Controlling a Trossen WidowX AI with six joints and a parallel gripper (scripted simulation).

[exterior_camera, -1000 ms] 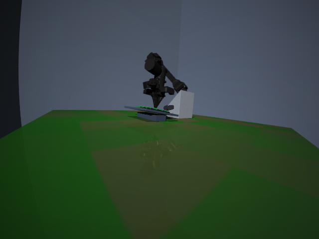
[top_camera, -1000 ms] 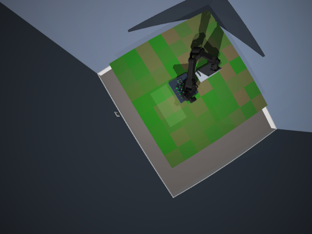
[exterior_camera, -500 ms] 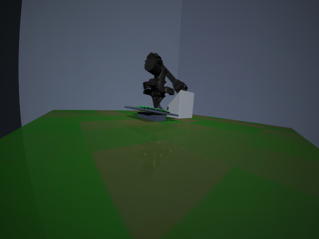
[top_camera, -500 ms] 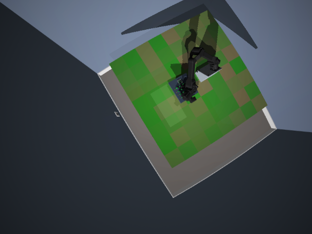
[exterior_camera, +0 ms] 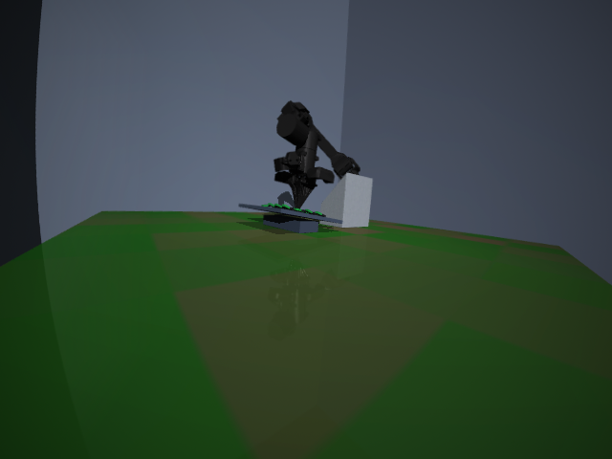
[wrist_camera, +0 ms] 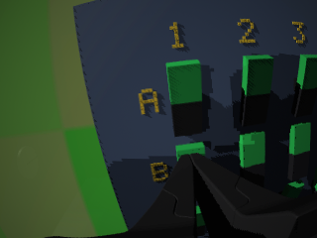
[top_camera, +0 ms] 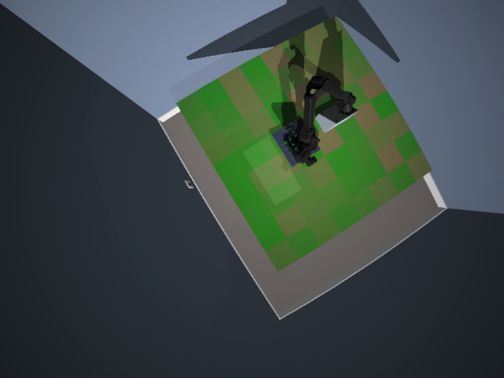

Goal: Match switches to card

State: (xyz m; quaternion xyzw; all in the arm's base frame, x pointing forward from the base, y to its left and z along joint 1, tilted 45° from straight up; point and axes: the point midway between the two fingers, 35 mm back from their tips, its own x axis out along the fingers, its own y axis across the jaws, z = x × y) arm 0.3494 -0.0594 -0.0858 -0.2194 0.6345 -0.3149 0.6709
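The dark blue switch panel [top_camera: 278,135] [exterior_camera: 251,206] [wrist_camera: 119,99] is tilted. My gripper [exterior_camera: 297,207] [wrist_camera: 189,162] is shut and empty. Its tips are at switch B1 [wrist_camera: 190,150], touching or just above it, and hide its nearer part. Switch A1 [wrist_camera: 184,83], switch A2 [wrist_camera: 257,76] and switch A3 [wrist_camera: 308,74] show green far halves and dark near halves. Switch B2 [wrist_camera: 253,150] and switch B3 [wrist_camera: 300,139] also show green far halves. The fingers hide much of the lower rows. A small patterned patch [top_camera: 290,131] on the panel may be the card; its squares are unreadable.
A pale block [top_camera: 327,123] [exterior_camera: 357,200] stands by the arm's base. A dark pedestal [exterior_camera: 284,223] supports the panel. The arm [top_camera: 309,113] reaches over the panel in the top view. A patchwork green and brown mat [top_camera: 240,175] [exterior_camera: 306,345] [wrist_camera: 30,64] lies around them.
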